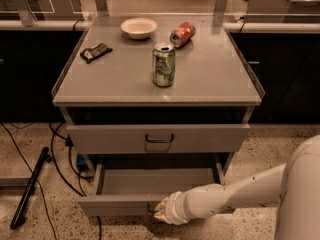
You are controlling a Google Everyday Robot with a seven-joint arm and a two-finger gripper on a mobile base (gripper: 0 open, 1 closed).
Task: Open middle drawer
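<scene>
I see the grey cabinet (235, 139) filling the middle of my view, its tabletop (210, 69) wide and flat. My white arm (240, 191) reaches in from the lower right. The top drawer (110, 139) sits closed. Below it the middle drawer (115, 204) stands pulled out toward me, its inside showing. The pincer (161, 211) is at the centre of that drawer's front edge; I cannot tell how far it is open or whether it has hold of anything. On the tabletop a green can (163, 65) stands upright, with a white bowl (138, 27), a red can (182, 34) on its side, and a dark packet (96, 52) behind it.
</scene>
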